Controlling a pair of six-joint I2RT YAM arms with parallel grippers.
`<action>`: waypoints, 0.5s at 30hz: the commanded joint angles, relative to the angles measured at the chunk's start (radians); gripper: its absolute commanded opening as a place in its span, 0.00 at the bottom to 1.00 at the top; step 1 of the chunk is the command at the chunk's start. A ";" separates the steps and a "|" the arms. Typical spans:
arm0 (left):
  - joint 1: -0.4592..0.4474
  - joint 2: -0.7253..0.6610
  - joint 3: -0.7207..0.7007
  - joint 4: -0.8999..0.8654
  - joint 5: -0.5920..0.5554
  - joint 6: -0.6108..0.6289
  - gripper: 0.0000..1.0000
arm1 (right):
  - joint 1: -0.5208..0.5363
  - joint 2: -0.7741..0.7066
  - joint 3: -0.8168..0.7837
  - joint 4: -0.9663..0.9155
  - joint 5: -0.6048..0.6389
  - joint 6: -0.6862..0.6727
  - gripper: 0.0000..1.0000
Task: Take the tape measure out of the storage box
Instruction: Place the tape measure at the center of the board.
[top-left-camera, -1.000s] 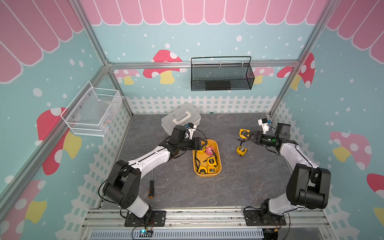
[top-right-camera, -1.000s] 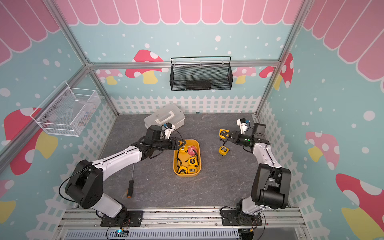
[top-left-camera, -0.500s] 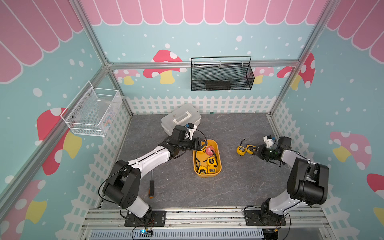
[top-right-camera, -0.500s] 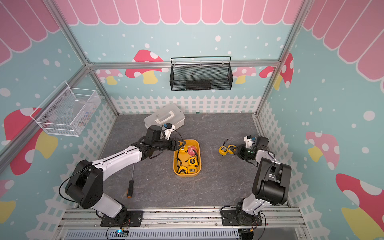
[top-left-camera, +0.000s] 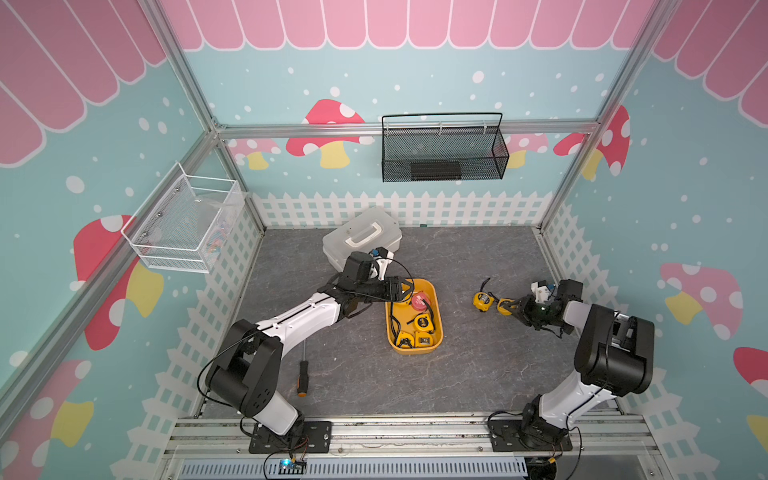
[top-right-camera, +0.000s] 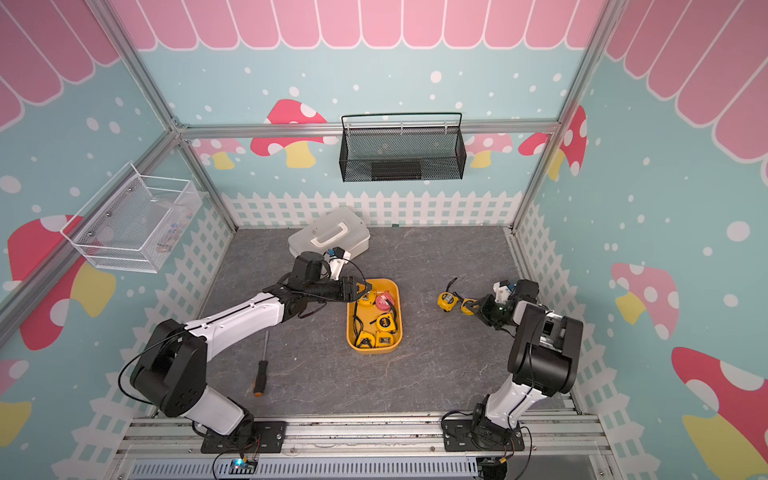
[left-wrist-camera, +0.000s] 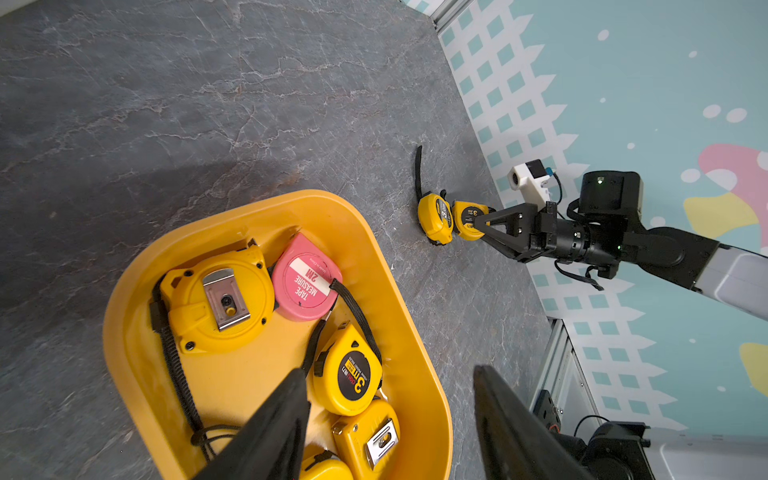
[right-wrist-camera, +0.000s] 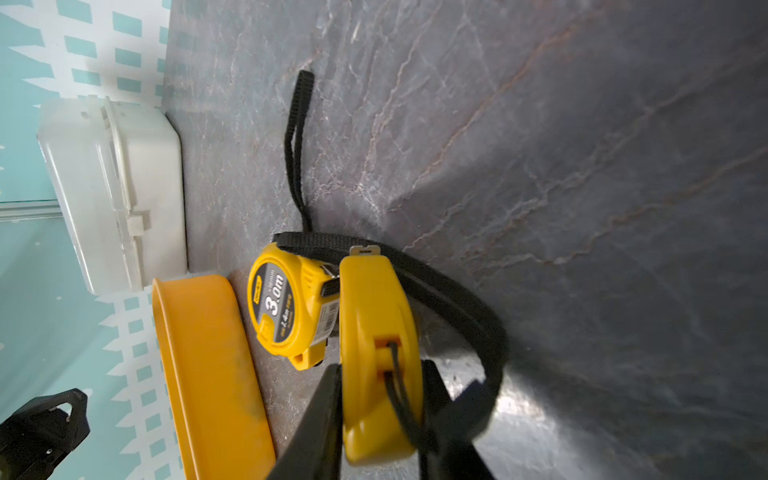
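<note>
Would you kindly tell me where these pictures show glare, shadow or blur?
Right wrist view: bright glare on the table beside the held tape measure, whose strap looks blurred. Left wrist view: a shadow darkens the table beside the storage box; the left gripper is soft-edged. Both top views: evenly lit.

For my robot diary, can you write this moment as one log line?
left claw: open, above storage box | right claw: shut on yellow tape measure, outside box, beside loose tape measure | inside box: several tape measures
</note>
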 joint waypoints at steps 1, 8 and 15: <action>0.002 0.013 0.000 0.019 0.017 0.020 0.64 | -0.004 0.026 -0.014 0.022 0.006 0.004 0.24; 0.002 0.011 -0.008 0.009 0.010 0.028 0.64 | -0.008 0.030 -0.020 0.015 0.036 -0.014 0.27; 0.002 0.018 0.016 -0.072 -0.018 0.058 0.64 | -0.008 -0.006 -0.040 -0.011 0.049 -0.012 0.37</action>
